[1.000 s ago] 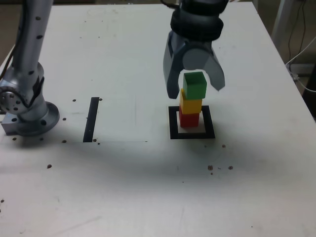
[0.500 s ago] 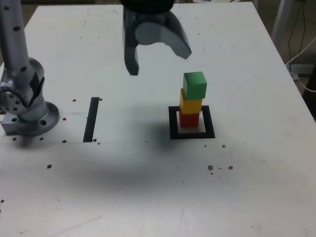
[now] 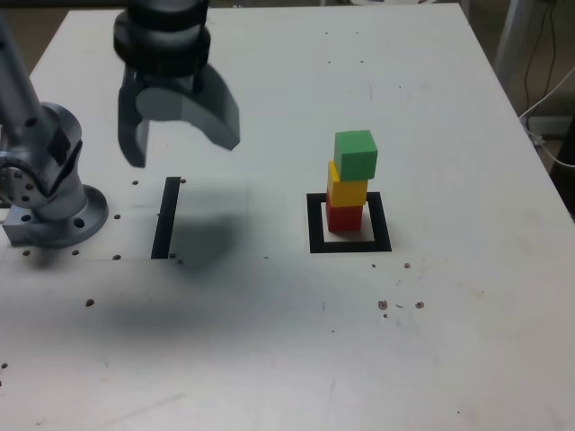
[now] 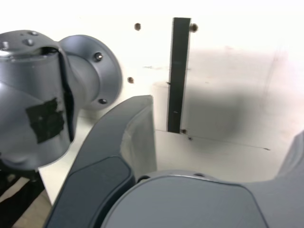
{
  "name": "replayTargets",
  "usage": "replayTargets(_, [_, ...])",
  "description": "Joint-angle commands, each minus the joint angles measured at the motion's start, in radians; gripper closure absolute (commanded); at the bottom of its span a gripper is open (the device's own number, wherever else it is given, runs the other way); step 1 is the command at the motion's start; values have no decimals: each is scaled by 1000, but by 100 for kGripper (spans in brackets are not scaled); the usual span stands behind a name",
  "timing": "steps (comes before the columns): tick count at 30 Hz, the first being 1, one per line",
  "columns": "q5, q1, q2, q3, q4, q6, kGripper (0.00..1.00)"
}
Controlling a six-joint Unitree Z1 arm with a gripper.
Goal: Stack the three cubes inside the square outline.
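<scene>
The three cubes stand as one tower in the exterior view: the red cube (image 3: pixel 344 216) at the base, the yellow cube (image 3: pixel 347 188) on it, and the green cube (image 3: pixel 356 154) on top, turned slightly. The tower rests inside the square outline (image 3: pixel 349 243), a thick black frame with a white centre. My gripper (image 3: pixel 180 148) hangs open and empty above the table at the exterior view's left, far from the tower. The wrist view shows one dark finger (image 4: pixel 128 137) but no cubes.
The arm's grey base (image 3: pixel 49 193) sits at the exterior view's left edge and fills one side of the wrist view (image 4: pixel 52 90). A thin black strip (image 3: pixel 167 216) lies on the white table beneath my gripper, also in the wrist view (image 4: pixel 179 76). Small dark specks dot the table.
My gripper swung to the exterior view's left, away from the tower. The three stacked cubes stayed in place.
</scene>
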Motion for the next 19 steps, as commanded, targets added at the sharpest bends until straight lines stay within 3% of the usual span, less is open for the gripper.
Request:
replayTargets(1, [1,-7,-14,54,-37,8,0])
replayTargets(12, [-32,-7,-57,239,-226,16,0])
replayTargets(19, [-42,-7,-51,284,-271,20,0])
